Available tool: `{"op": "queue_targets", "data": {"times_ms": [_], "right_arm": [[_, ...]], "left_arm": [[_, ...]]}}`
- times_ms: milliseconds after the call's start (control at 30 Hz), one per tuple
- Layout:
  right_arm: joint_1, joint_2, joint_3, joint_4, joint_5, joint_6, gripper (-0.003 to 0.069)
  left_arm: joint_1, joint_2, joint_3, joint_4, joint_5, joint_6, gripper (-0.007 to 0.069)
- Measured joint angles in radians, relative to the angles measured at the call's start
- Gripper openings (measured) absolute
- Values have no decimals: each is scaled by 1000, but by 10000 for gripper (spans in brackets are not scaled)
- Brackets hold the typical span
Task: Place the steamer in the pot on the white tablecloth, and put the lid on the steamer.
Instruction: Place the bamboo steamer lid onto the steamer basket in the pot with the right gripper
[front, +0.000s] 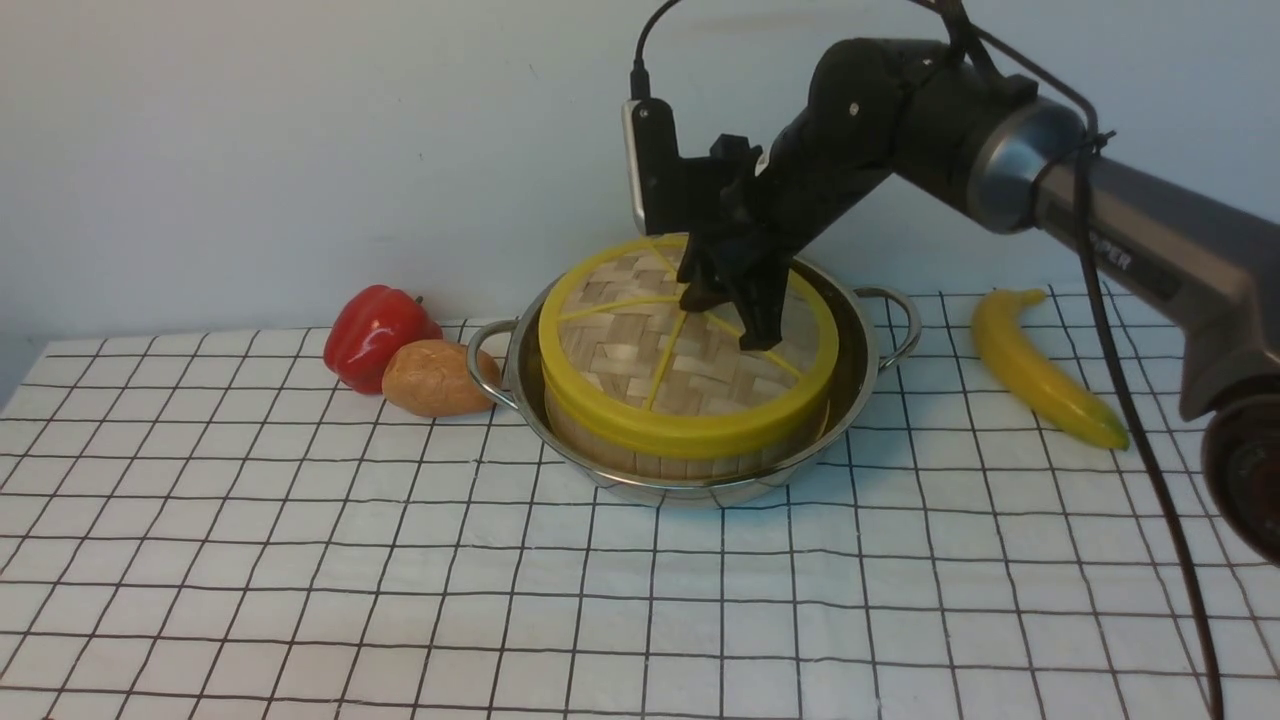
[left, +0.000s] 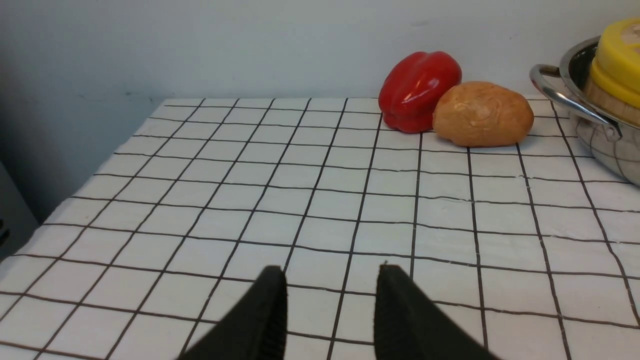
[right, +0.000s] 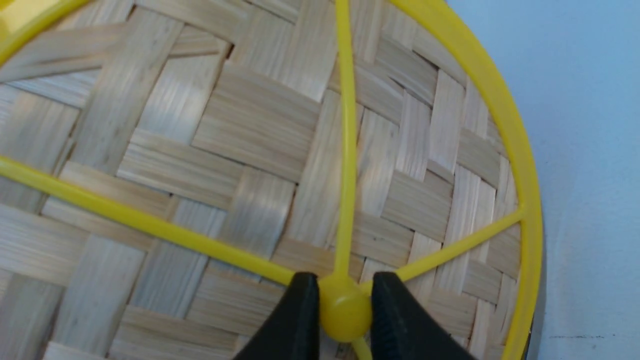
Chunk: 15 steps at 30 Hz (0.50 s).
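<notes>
Pot: a shiny steel pan (front: 690, 490) with two loop handles; it stands upright on the white tablecloth (front: 400, 600), a cloth ruled with thin black squares, near the wall (front: 250, 150) behind.
Steamer: a round bamboo basket (front: 660, 465), sitting inside the pot; mostly covered, so its contents are hidden.
Lid: a flat woven disc (front: 640, 360) with a thick yellow rim and yellow spokes; it lies over the steamer, the rim seen just above the basket's side.
Right gripper: reaching in from the right, its fingertips (right: 345, 307) closed around the yellow knob (right: 345, 312) at the lid's hub, one on each side; it holds the lid there.
Left gripper: its two fingertips (left: 331, 300) stand apart with a clear gap, nothing between them; it is over the cloth, away from the pot.
Left of the pot: a brown, potato-like item (front: 435, 378) near one handle; a red pepper (front: 378, 335) just beside it.
Right of the pot: a yellow banana (front: 1045, 370), lying apart from the other handle.
</notes>
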Motion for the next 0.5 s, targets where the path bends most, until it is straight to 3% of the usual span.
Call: {"op": "queue_targets", "data": {"times_ms": [167,233,267,300,333,400,500], "right_arm": [[0,0,0,-8,-2,0,172],[0,0,0,-18,-13,0,237],[0,0,0,-26,-20,0,303],[0,0,0,-28,-21,0,314],[0,0,0,-33,-34,0,393],[-1,0,0,-36,-45,0,482],[-1,-6,-1,-46,-45,1,566]], "left_arm": [[0,0,0,0,0,0,243],[0,0,0,0,0,0,243],[0,0,0,0,0,0,243],[0,0,0,0,0,0,243],[0,0,0,0,0,0,243],[0,0,0,0,0,0,243],[0,0,0,0,0,0,243]]}}
